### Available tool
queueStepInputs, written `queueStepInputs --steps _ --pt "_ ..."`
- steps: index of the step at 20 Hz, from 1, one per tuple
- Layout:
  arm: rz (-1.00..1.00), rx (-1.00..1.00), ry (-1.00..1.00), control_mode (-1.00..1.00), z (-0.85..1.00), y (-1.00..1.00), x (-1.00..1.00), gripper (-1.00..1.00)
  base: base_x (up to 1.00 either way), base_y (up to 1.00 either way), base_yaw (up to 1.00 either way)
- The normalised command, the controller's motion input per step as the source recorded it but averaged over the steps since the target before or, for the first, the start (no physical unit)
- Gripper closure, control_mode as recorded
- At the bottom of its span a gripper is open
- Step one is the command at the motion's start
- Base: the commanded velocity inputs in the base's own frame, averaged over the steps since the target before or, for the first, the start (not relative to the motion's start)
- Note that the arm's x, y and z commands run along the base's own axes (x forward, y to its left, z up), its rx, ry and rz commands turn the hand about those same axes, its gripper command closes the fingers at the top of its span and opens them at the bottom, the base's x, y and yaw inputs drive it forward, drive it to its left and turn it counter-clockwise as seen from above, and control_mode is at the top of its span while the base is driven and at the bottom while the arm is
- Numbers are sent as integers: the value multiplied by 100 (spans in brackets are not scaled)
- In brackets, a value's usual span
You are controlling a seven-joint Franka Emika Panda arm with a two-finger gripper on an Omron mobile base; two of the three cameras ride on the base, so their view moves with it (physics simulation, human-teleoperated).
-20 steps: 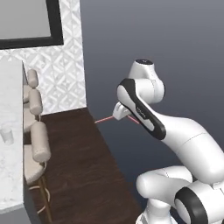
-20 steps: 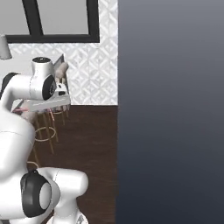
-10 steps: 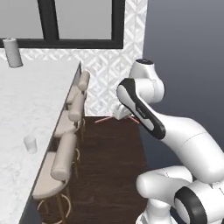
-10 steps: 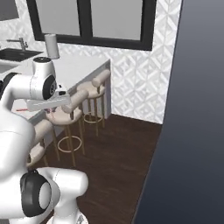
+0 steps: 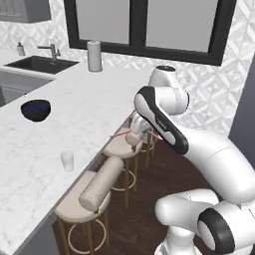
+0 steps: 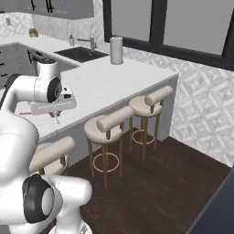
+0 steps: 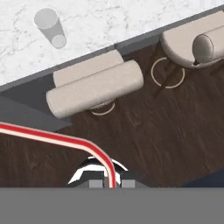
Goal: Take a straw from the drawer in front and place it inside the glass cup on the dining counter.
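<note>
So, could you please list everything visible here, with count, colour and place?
straw: one, red, held in the gripper, bent end near the fingers
glass cup: one, clear, upright on the dining counter near its stool-side edge
dining counter: one, white marble
bowl: one, dark blue, on the counter, beyond the cup
paper towel roll: one, white, far end of the counter
sink: one, dark, with a tap
stools: three, beige, along the counter's edge
floor: dark wood
windows: black-framed, back wall
gripper: one, shut on the straw
</note>
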Motion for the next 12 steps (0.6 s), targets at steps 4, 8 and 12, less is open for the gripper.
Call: queueStepInputs --steps 4,8,12 --pt "0 0 0 100 0 0 0 100 17 -47 76" --pt "0 0 0 100 0 0 0 100 36 -49 73" --pt "0 0 0 100 0 0 0 100 45 -55 69"
